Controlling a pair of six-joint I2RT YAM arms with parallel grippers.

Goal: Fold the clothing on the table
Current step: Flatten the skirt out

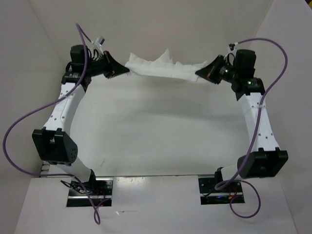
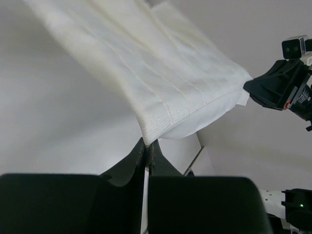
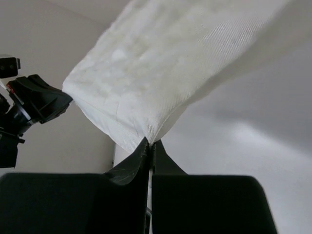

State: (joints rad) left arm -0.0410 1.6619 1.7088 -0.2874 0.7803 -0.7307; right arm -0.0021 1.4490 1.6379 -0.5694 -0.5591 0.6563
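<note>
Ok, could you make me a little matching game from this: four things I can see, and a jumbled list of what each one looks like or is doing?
Things
1. left pincer
2. right pincer
3. clothing
4. cable

Descriptions
A. purple, arching off an arm
B. white, stretched between both pincers
C. shut on the cloth's right end, seen from above
D. shut on the cloth's left end, seen from above

Pairs: 1-D, 2-C, 3-B, 4-A
</note>
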